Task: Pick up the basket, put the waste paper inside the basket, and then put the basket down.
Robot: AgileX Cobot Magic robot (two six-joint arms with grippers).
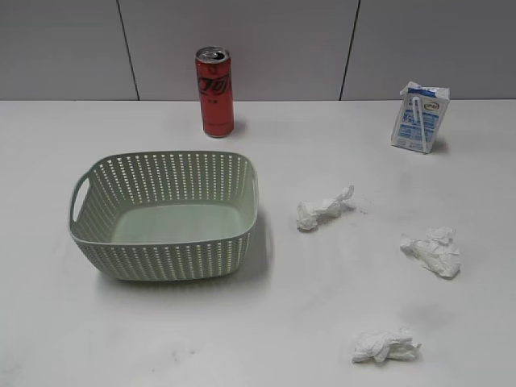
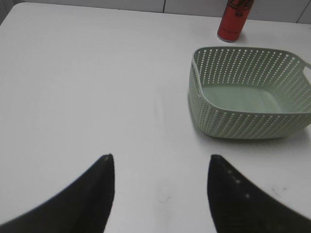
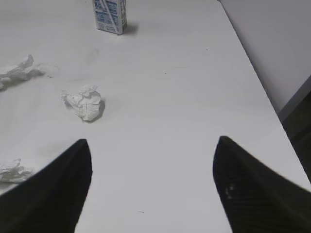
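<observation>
The pale green basket (image 1: 165,258) stands empty on the white table, left of centre; it also shows in the left wrist view (image 2: 243,119). Three crumpled white waste paper wads lie to its right: one near the middle (image 1: 322,209), one at the right (image 1: 434,251), one at the front (image 1: 384,346). The right wrist view shows them too: (image 3: 84,102), (image 3: 17,71), (image 3: 12,171). My left gripper (image 2: 160,158) is open and empty, left of and nearer than the basket. My right gripper (image 3: 153,141) is open and empty, right of the wads. Neither gripper appears in the exterior view.
A red can (image 1: 214,91) stands behind the basket, also in the left wrist view (image 2: 234,19). A blue-and-white milk carton (image 1: 420,118) stands at the back right, also in the right wrist view (image 3: 110,14). The table's right edge (image 3: 252,68) runs close to my right gripper.
</observation>
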